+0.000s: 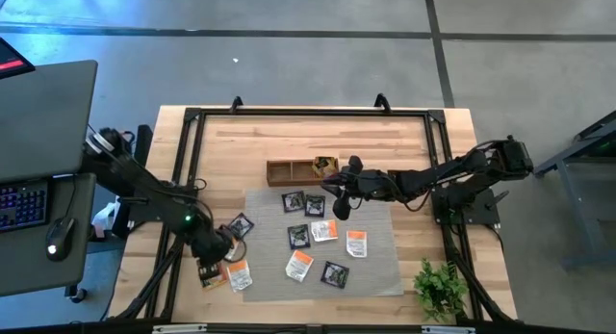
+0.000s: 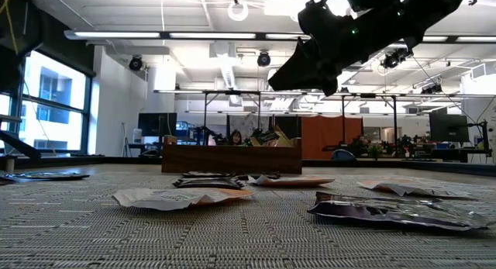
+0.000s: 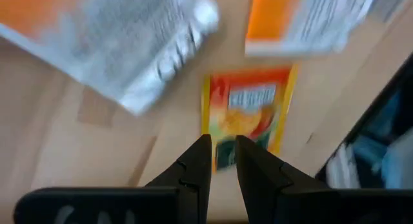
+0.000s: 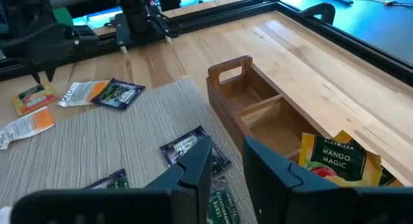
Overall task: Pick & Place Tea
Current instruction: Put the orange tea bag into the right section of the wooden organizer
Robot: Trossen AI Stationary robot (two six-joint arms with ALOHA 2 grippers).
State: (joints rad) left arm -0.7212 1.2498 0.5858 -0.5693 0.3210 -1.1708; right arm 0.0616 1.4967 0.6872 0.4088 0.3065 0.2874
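Below our left end effector (image 3: 222, 161), fingers slightly parted and empty, lies a yellow-brown sachet (image 3: 248, 114); our right end effector (image 4: 226, 161), likewise, hovers beside the box (image 4: 258, 108).

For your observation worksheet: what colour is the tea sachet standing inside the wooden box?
Yellow-brown sachet, standing in the wooden box; clearest in the right wrist view.

Black and white-and-orange tea sachets (image 1: 310, 236) on a grey woven mat (image 1: 385, 267).
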